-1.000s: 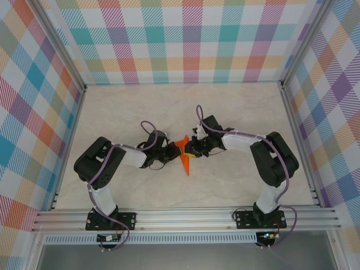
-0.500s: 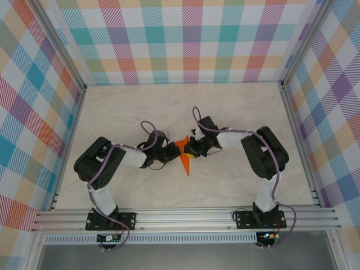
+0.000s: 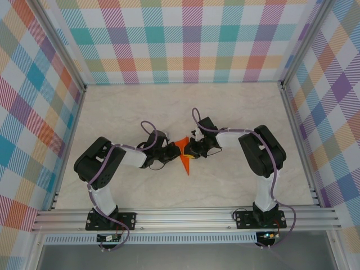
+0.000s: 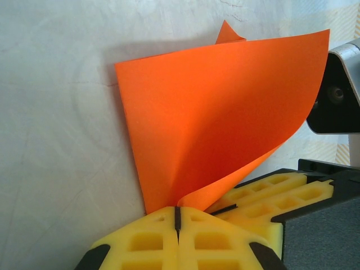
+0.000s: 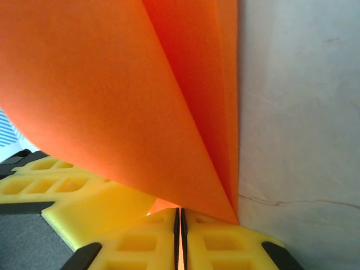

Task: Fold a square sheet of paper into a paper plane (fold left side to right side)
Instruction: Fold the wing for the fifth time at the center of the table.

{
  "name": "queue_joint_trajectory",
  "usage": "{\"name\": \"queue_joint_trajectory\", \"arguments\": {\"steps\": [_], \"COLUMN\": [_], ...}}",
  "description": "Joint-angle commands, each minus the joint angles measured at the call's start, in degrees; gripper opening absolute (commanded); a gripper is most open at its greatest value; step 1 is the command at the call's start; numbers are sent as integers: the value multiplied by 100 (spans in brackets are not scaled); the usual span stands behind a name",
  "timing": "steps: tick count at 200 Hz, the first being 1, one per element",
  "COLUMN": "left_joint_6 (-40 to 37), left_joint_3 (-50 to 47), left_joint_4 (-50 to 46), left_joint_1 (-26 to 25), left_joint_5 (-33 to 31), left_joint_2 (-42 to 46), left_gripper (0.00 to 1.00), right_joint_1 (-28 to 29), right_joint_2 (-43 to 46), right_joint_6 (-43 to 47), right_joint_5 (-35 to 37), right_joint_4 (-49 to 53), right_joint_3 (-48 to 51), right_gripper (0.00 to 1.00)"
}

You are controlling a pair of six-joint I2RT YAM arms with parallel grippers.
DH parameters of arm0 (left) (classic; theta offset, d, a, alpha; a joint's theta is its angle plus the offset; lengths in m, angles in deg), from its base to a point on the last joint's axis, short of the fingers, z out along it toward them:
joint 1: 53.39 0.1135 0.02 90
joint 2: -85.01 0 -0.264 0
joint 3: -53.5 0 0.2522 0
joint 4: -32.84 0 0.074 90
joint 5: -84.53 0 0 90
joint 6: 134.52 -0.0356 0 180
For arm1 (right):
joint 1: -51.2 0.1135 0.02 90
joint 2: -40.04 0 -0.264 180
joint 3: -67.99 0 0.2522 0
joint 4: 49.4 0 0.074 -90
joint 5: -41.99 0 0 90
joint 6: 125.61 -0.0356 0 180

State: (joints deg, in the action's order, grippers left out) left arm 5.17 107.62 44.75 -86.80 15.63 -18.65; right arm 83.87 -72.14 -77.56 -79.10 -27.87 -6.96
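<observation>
At the middle of the table [image 3: 236, 112], the left gripper [image 4: 176, 216] holds its yellow pads pressed together on the near edge of the square sheet of paper [image 4: 214, 107], which curls up off the surface in a loose, uncreased bend. Just beside it, the right gripper [image 5: 180, 216] is likewise pinched tight on the sheet's converging layers. The step in hand looks like the left-over-right fold, mid-carry; the next move probably calls for aligning the edges, laying the flap flat and pressing the crease.

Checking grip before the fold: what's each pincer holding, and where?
The orange paper: left pincer and right pincer each shut on it, close together at the middle of the table.
</observation>
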Motion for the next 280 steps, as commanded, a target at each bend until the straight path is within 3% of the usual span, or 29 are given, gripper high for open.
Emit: {"name": "queue_joint_trajectory", "arguments": {"steps": [1,44,65,93,130,166,234,280], "left_joint_6": [-117,-309,-322,-192,-87,74,486,360], "left_joint_3": [-38,-250,-488,-940,-910,-803,-547,-497], "left_joint_4": [-369,-824,-984,-809,-663,-445,605,266], "left_joint_1": [-101,-61,-61,-186,-859,-1205,-1368,-1369], "left_joint_5": [-537,-618,-640,-458,-357,-449,-360,-610], "left_joint_2": [-292,699,1245,1926,2241,1937,866,961], "left_gripper": [3,23,26,20,15,12,6,4], "right_joint_1": [-6,-5,-6,-6,1,5,22,24], "right_joint_2": [-245,-276,-296,-270,-252,-287,-277,-278], "right_joint_6": [164,247,249,249,270,266,288,293], "right_joint_5": [182,221,190,158,156,168,149,140], "right_joint_4": [298,299,295,286,339,328,364,391], "right_joint_3": [135,375,363,294,239,239,204,195], "right_gripper": [13,13,13,13,13,13,13,13]}}
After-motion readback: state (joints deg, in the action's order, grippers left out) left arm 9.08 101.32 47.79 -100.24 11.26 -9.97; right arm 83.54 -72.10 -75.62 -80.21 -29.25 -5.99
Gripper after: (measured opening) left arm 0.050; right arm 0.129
